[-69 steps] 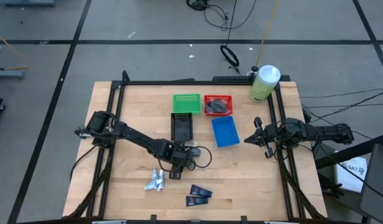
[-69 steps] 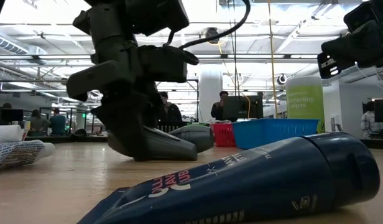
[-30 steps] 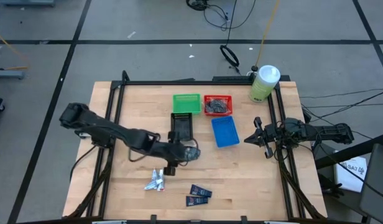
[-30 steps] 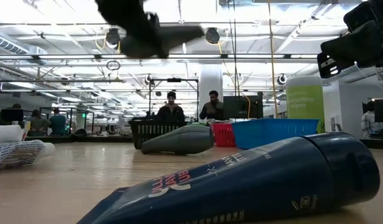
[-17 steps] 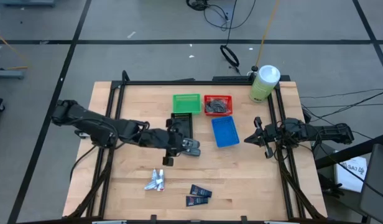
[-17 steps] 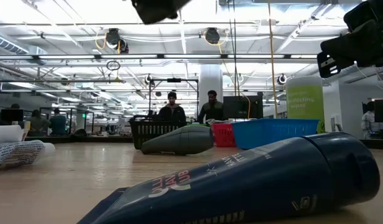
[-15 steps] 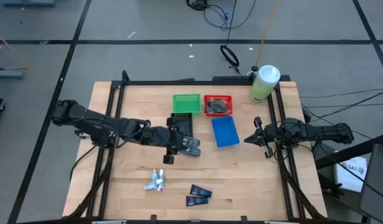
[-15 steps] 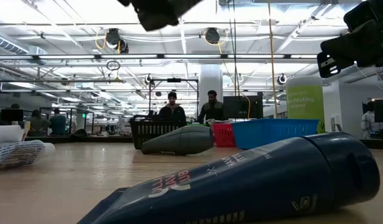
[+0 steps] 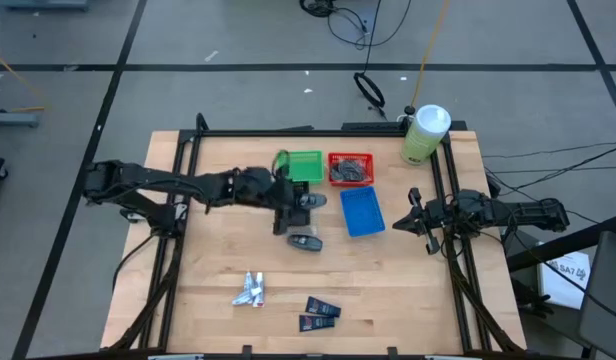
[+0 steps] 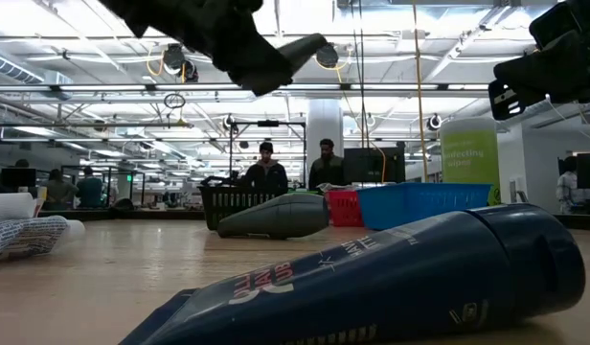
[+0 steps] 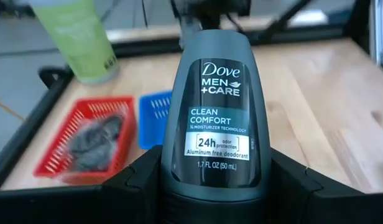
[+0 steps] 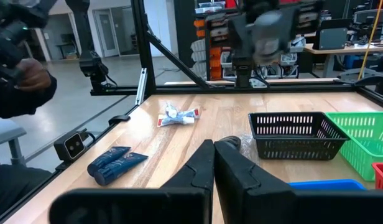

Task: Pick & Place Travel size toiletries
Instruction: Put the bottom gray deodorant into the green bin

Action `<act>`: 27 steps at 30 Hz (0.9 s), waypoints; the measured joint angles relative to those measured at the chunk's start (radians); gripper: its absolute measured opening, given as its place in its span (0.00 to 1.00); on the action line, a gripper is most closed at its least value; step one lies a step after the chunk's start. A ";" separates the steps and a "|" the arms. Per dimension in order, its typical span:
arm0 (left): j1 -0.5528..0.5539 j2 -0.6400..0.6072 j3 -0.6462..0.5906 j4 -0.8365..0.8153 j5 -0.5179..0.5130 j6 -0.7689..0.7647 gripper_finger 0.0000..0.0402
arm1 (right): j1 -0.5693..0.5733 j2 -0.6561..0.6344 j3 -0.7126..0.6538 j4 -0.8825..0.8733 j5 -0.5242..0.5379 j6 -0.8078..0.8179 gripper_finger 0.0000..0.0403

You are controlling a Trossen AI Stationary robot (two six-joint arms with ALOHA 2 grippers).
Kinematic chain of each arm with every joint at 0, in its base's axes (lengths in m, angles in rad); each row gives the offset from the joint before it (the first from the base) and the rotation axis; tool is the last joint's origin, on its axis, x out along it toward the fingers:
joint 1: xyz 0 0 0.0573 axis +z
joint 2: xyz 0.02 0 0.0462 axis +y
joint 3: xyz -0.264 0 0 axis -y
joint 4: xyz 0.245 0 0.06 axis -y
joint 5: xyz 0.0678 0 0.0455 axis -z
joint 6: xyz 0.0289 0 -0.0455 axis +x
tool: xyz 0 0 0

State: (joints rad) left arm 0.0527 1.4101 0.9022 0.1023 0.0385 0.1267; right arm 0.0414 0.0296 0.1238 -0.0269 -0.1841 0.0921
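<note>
My left gripper [image 9: 300, 203] hangs above the black bin [image 9: 291, 190], shut on a black oval roll-on deodorant [image 11: 213, 112]. A second black oval piece [image 9: 308, 240] lies on its side on the table just near of that bin. Silver-white mini tubes [image 9: 250, 290] and two navy tubes [image 9: 321, 308] lie flat toward the near edge. A clear bag of grey items lies in the red bin [image 9: 350, 168]. My right gripper [image 9: 416, 215] waits shut by the table's right edge. My left gripper pinches the deodorant between its two fingers [image 11: 138, 183], one on each side of its wide end [image 11: 179, 177]. The fingers lie along the piece, coming level from the table's left. The piece is lifted clear and sticks out ahead, its rounded end [image 10: 305, 46] slightly raised.
Green bin [image 9: 300, 165], red bin and blue bin [image 9: 362, 212] stand in a cluster behind and right of the black bin. A large pale-green bottle [image 9: 425, 133] stands at the far right corner. A dark rail frame [image 9: 188, 150] borders the table. People show in the room behind.
My left gripper, holding the deodorant, has moved toward the far edge and a little right, from above the table's middle to above the black bin, turning as the arm stretched out. The other black oval piece stayed on the table.
</note>
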 joint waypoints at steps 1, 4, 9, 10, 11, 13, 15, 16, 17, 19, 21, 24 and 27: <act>0.021 -0.004 -0.016 0.051 0.023 0.003 0.49 | 0.000 0.000 0.000 0.000 0.000 0.000 0.01; 0.094 -0.021 -0.082 0.172 0.087 0.001 0.49 | 0.000 0.000 0.000 0.000 0.000 0.000 0.01; 0.234 -0.032 -0.162 0.332 0.129 -0.023 0.49 | 0.000 0.000 0.000 0.000 0.000 0.000 0.01; 0.265 -0.033 -0.166 0.329 0.142 -0.038 0.49 | 0.000 0.000 0.000 0.000 -0.001 0.000 0.01; 0.292 -0.033 -0.167 0.318 0.145 -0.050 0.49 | 0.000 0.000 0.000 -0.001 0.000 0.000 0.01; 0.333 -0.035 -0.164 0.281 0.125 -0.059 0.49 | 0.000 0.000 -0.001 0.000 0.000 0.000 0.01; 0.358 -0.035 -0.162 0.254 0.084 -0.059 0.50 | 0.000 0.000 -0.001 -0.001 0.000 0.000 0.01; 0.368 -0.035 -0.162 0.247 0.067 -0.057 0.50 | 0.000 0.000 -0.001 -0.001 0.000 0.000 0.01; 0.375 -0.035 -0.162 0.245 0.054 -0.051 0.50 | 0.000 0.000 -0.001 -0.001 0.000 0.000 0.01; 0.390 -0.035 -0.162 0.244 0.035 -0.041 0.49 | 0.000 0.000 -0.001 -0.001 0.000 0.000 0.01; 0.405 -0.035 -0.162 0.227 0.031 -0.034 0.49 | 0.000 0.000 -0.001 -0.001 0.000 0.000 0.01; 0.433 -0.035 -0.143 0.139 0.011 -0.034 0.49 | 0.000 0.000 -0.001 0.000 0.000 0.000 0.01; 0.458 -0.034 -0.086 -0.025 -0.024 -0.034 0.49 | 0.000 0.000 -0.001 0.000 0.000 0.000 0.01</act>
State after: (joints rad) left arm 0.5107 1.3757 0.8165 0.0774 0.0144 0.0929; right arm 0.0414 0.0295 0.1230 -0.0273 -0.1844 0.0925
